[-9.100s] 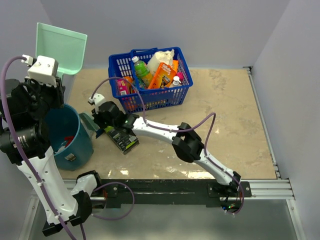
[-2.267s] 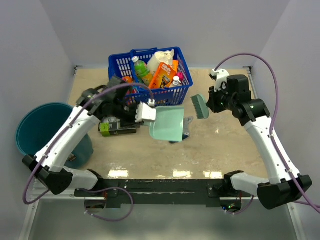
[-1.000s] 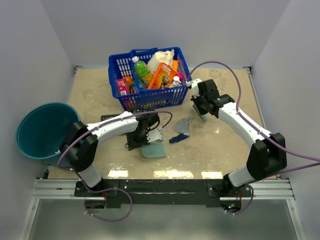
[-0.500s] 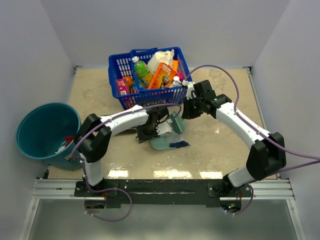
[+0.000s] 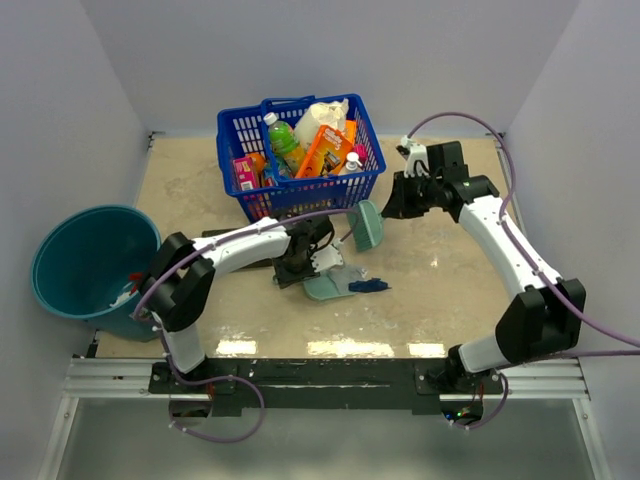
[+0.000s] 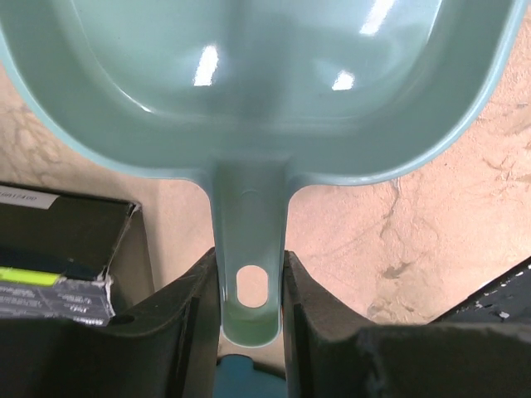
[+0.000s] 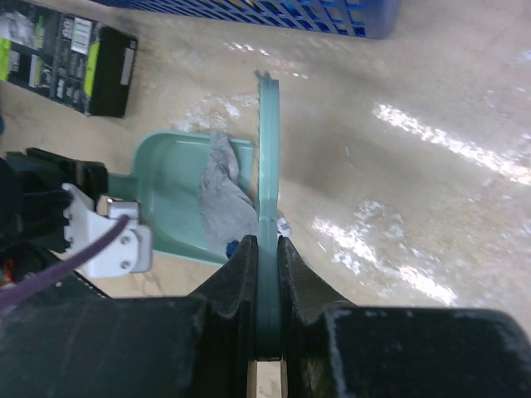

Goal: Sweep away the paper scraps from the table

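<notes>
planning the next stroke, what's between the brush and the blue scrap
Part of the grey rag lies between the brush and the blue scrap, as the top view shows.

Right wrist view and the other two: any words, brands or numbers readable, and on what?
Little text reads clearly.
Black-and-green packet: digits ending in 400 on its white label; other print too blurred.
Orange pack, pink box, green bottle in the blue basket: labels too small.
Dustpan, brush: no markings seen.
</notes>
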### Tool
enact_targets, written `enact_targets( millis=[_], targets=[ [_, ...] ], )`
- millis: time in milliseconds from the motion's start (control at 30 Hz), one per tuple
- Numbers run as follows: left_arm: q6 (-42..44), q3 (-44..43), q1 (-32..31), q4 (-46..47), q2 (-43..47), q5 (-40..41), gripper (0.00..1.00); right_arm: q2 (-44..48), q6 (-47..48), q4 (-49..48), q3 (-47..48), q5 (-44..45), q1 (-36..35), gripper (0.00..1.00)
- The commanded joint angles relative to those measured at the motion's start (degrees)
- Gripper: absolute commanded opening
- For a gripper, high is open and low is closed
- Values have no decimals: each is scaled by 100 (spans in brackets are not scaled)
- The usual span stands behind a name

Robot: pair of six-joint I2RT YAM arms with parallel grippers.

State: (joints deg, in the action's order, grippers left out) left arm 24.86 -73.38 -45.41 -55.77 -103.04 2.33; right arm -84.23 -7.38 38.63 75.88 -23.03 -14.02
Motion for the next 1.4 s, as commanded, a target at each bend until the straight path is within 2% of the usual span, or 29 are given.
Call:
enact_targets(
  millis=[0, 133, 367, 567, 667, 700, 767, 867, 967, 1000, 1067, 1100, 1300, 1367],
  targets=[
    [229, 219, 23, 373, 557, 145, 34, 564, 491, 609, 200, 921, -39, 0],
    [387, 543, 111, 663, 908, 14, 48, 793, 703, 996, 59, 1283, -31, 0],
    [519, 1115, 357, 1568, 1357, -435, 53, 1400, 1256, 988, -477, 1327, -31, 0],
    [792, 1203, 787, 1341, 1419, -988, 53, 1795, 1748, 1401, -433, 1634, -30, 0],
    [1029, 1291, 814, 1209, 1454, -1251, 52, 1970, 2423, 1682, -530, 1276, -31, 0],
    [1047, 1300, 823, 1183, 1445, -1313, 51, 2032, 3043, 1909, -574, 1092, -39, 0],
    [1056, 1309, 814, 1138, 1419, -1384, 50, 2278, 3591, 1955, -898, 784, -39, 0],
    [1073, 1265, 814, 1060, 1392, -1393, 49, 2762, 4313, 1876, -1136, 511, -39, 0],
    [1091, 1256, 823, 1033, 1410, -1297, 49, 2728, 5244, 2402, -1066, -60, -31, 0],
    [1100, 1265, 814, 1050, 1401, -1253, 48, 2649, 5847, 2821, -1049, -314, -39, 0],
    [1091, 1309, 814, 1085, 1375, -1200, 45, 2342, 6299, 3175, -1066, -465, -48, 0],
    [1074, 1318, 814, 1086, 1331, -1208, 39, 2236, 6553, 3342, -1084, -483, -48, 0],
    [669, 1099, 814, 954, 1076, -1129, 20, 1699, 7030, 3081, -1189, -264, -48, 0],
    [678, 1063, 814, 919, 1085, -1129, 16, 1620, 6961, 2888, -1198, -246, -100, 0]
  ],
)
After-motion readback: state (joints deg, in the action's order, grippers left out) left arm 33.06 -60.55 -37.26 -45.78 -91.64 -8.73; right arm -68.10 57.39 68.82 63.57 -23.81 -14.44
